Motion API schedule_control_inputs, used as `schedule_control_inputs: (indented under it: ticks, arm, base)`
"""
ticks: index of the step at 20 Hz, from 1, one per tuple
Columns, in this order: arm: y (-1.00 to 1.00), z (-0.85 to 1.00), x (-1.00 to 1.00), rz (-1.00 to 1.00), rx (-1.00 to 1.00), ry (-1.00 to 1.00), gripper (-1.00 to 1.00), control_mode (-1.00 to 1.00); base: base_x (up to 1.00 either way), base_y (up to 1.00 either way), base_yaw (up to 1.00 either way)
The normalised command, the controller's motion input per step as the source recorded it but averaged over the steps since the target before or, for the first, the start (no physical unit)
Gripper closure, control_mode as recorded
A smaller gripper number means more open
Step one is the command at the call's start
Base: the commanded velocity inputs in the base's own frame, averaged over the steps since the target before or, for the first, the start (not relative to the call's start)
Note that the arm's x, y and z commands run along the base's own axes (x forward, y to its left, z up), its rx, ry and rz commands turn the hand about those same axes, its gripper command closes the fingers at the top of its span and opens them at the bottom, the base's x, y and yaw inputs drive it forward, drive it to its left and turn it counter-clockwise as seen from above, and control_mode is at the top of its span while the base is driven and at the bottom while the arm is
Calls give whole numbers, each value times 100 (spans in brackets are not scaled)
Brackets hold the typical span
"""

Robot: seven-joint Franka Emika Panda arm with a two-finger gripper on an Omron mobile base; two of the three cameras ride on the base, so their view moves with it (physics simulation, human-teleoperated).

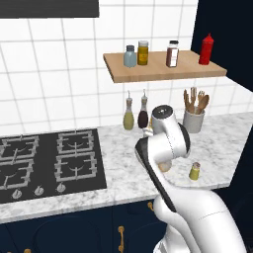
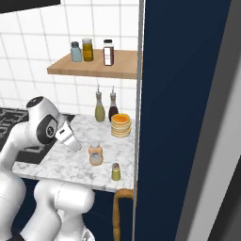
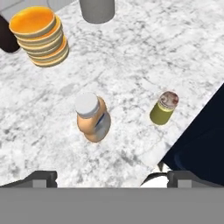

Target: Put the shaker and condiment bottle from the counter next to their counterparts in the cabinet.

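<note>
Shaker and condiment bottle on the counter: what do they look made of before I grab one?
Shaker: yellow-green body, looks like smooth glass or plastic, under a mottled, brownish-pink cap. Condiment bottle: rounded orange-tan body, probably matte plastic, with a whitish cap and a pale label. Counter: white-grey veined stone look. All rendered, so materials are guesses.

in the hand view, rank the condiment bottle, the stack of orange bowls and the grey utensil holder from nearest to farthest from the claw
1. Condiment bottle: right ahead of the open claw, mid-counter.
2. Stack of orange bowls: farther back, upper left.
3. Grey utensil holder: farthest, at the top edge.
</note>
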Motion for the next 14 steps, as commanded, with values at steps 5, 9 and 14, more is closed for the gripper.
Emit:
schedule_control_inputs:
  ticks: [5, 9, 14]
  arm:
    - [0, -32, 32, -1, 0, 0, -100, -100]
    - [0, -44, 5, 0, 0, 0, -100, -100]
    - [0, -31, 0, 0, 0, -9, -100, -100]
  base:
    - [0, 0, 0]
    - [0, 0, 0]
    - [0, 0, 0]
